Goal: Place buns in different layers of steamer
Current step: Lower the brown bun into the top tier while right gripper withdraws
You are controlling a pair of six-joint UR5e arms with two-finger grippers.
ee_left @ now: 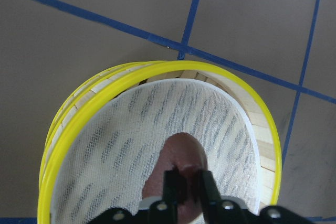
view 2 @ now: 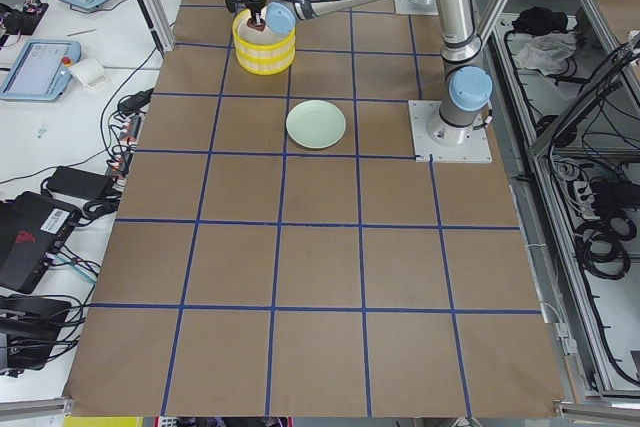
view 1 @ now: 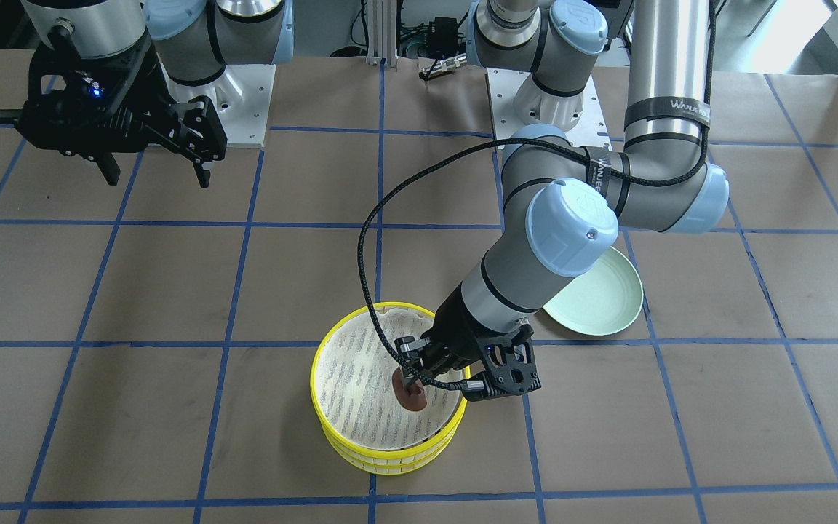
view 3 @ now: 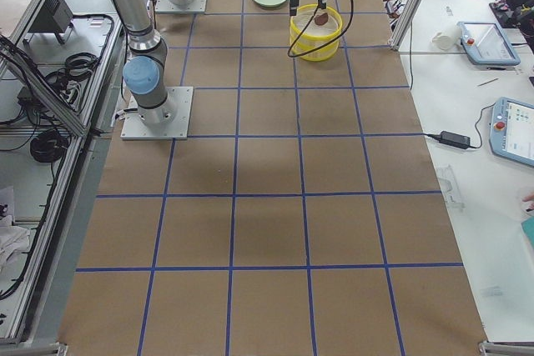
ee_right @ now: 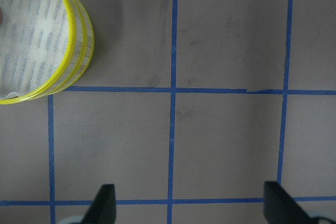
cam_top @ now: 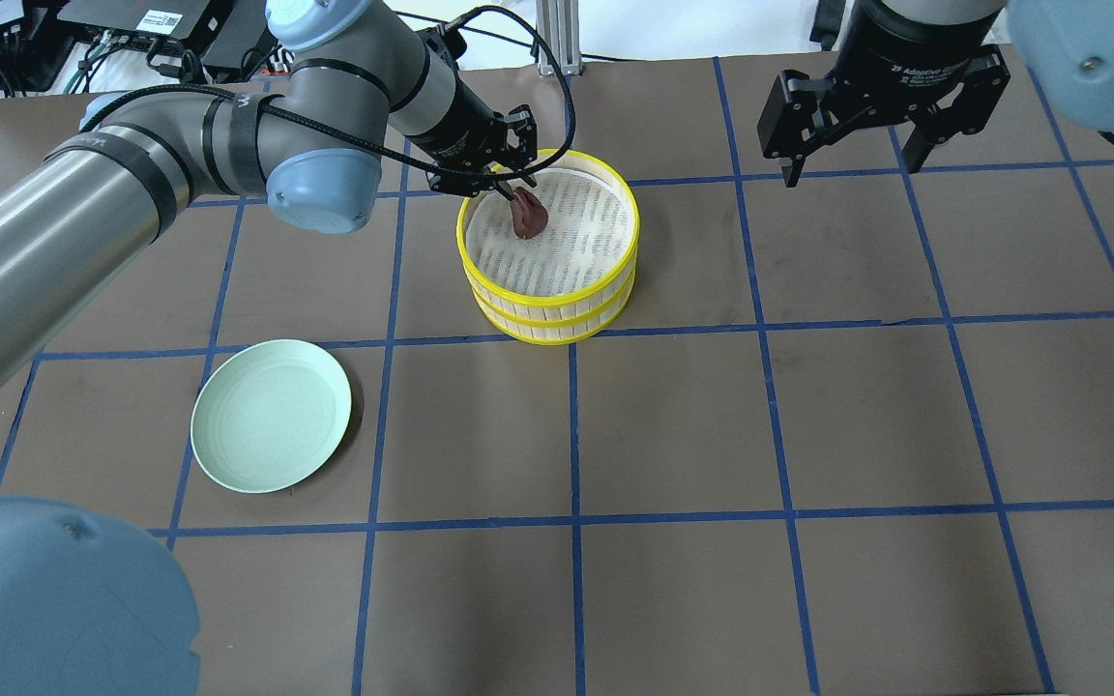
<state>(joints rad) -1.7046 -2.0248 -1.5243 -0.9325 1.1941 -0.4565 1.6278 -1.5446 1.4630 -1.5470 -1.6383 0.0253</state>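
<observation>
The steamer [cam_top: 549, 290] stands as stacked yellow-rimmed layers with a white mesh liner on top; it also shows in the front view [view 1: 382, 451], the left wrist view [ee_left: 262, 124] and the right wrist view [ee_right: 79, 40]. My left gripper [cam_top: 511, 191] is opening around the dark reddish-brown bun [cam_top: 529, 216] and letting it go over the top layer's liner, near its rim. The bun shows in the front view [view 1: 412, 397] and the left wrist view [ee_left: 181, 156]. The pale cream-yellow bun is out of view. My right gripper [cam_top: 852, 159] is open and empty, above the table to the steamer's right.
A pale green plate [cam_top: 270, 416] lies empty on the table on my left side, also in the front view [view 1: 601, 298]. Blue tape lines grid the brown table. The left arm's elbow [view 1: 572, 225] hangs over the plate's edge in the front view.
</observation>
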